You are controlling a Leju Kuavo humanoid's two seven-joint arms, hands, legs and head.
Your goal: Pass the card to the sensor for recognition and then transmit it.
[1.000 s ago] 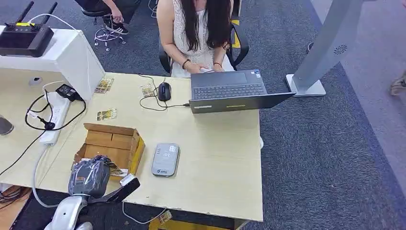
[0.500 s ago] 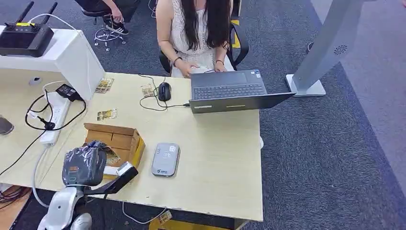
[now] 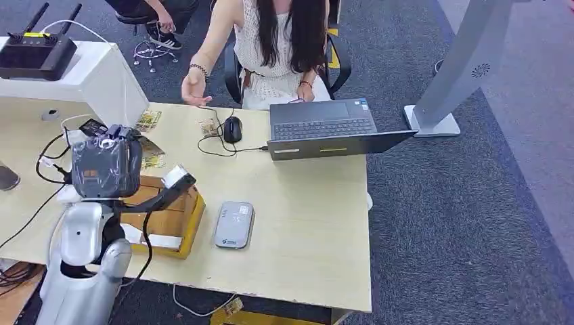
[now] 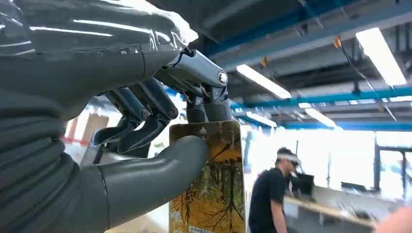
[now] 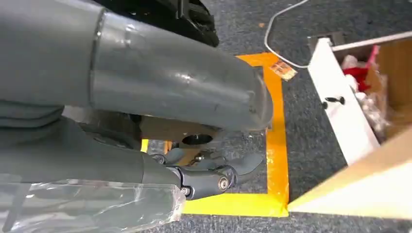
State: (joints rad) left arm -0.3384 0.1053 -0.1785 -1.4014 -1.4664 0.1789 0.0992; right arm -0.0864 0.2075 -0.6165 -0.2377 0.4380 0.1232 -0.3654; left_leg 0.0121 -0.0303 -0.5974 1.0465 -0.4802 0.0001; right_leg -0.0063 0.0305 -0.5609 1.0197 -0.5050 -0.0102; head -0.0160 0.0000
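My left hand (image 3: 107, 164), wrapped in clear plastic, is raised above the far-left side of the cardboard box (image 3: 177, 218). It pinches a card (image 4: 214, 194) printed with yellow trees between thumb and fingers; the card's edge (image 3: 151, 147) sticks out past the hand. The grey card sensor (image 3: 234, 225) lies flat on the table to the right of the box, apart from the hand. My right hand (image 5: 214, 172) hangs low over the carpet beside yellow floor tape, holding nothing, thumb stretched out.
A person sits across the table behind an open laptop (image 3: 325, 128), one hand (image 3: 193, 87) stretched over the far table edge. A mouse (image 3: 232, 128), loose cards (image 3: 147, 120) and a power strip (image 3: 80, 166) with cables lie nearby. A white cabinet (image 3: 95, 78) stands at left.
My left arm has risen from the near side of the box to above its far side, carrying the card. The person has lifted a hand from their lap and stretched it out over the table edge.
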